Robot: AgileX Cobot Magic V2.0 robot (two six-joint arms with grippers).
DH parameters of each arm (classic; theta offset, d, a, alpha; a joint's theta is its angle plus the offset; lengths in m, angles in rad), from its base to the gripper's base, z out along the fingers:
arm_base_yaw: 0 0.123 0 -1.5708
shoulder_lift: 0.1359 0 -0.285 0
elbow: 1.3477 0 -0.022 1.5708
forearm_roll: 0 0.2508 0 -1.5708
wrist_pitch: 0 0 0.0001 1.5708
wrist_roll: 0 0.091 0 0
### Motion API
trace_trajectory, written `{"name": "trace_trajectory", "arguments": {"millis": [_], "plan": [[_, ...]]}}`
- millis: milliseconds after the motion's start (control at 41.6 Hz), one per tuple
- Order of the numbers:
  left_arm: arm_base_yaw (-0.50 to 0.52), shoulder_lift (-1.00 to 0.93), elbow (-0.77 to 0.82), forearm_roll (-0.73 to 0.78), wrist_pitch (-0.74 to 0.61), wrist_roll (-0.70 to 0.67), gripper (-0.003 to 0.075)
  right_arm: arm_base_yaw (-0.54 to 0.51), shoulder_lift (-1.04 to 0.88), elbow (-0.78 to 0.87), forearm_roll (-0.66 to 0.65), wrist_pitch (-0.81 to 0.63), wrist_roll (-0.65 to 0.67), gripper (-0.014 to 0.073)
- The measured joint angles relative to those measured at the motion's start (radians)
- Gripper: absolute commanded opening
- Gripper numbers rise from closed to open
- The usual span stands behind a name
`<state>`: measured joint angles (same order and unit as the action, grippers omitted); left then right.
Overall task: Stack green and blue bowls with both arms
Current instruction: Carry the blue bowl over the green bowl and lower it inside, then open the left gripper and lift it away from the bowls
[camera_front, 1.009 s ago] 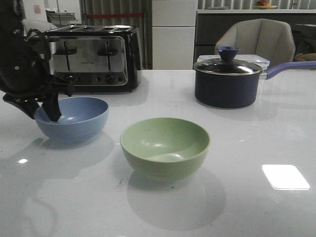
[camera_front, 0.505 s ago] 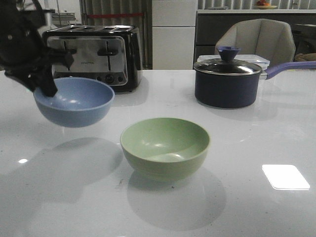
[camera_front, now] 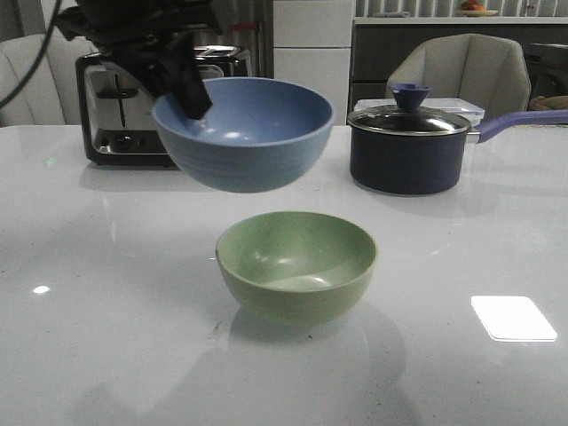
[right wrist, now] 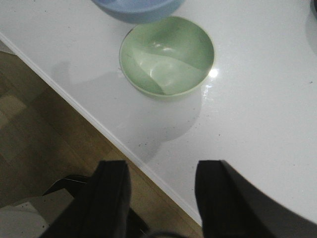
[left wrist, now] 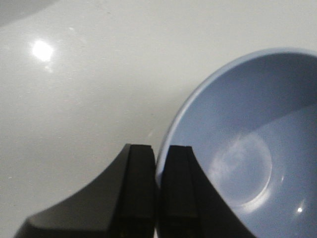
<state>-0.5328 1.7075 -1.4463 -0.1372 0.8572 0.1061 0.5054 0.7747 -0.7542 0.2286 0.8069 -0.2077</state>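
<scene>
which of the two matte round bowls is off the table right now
The dusty blue matte bowl, pinched at its rim by the left gripper; the pale green bowl sits on the table.

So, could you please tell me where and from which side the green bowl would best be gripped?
Probably at the rim. The green bowl stands upright and open on the table, with round sides too wide to span, so one finger inside and one outside the thin wall, coming from above. The free right hand could take its near-right edge; the blue bowl hangs over the far-left.
</scene>
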Motion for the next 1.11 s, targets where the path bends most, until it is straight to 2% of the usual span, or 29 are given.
{"name": "trace_trajectory", "arguments": {"millis": [144, 456, 553, 769, 913, 1105], "plan": [[-0.046, 0.054, 0.0, -0.007, -0.014, 0.0, 0.0093, 0.0, 0.0, 0.0, 0.0, 0.0, 0.002, 0.0428], [-0.057, 0.185, 0.0, -0.057, -0.079, 0.0, 0.0099, 0.0, 0.0, 0.0, 0.0, 0.0, 0.002, 0.0428], [-0.057, 0.214, 0.0, -0.061, -0.089, 0.0, 0.0156, 0.0, 0.0, 0.0, 0.0, 0.0, 0.002, 0.0428], [-0.057, 0.227, -0.001, -0.071, -0.095, 0.0, 0.0414, 0.0, 0.0, 0.0, 0.0, 0.0, 0.002, 0.0428], [-0.058, 0.217, -0.001, -0.072, -0.095, 0.0, 0.0424, 0.0, 0.0, 0.0, 0.0, 0.0, 0.002, 0.0428], [-0.061, 0.1, -0.001, -0.065, -0.093, 0.014, 0.0424, 0.0, 0.0, 0.0, 0.0, 0.0, 0.002, 0.0428]]}}
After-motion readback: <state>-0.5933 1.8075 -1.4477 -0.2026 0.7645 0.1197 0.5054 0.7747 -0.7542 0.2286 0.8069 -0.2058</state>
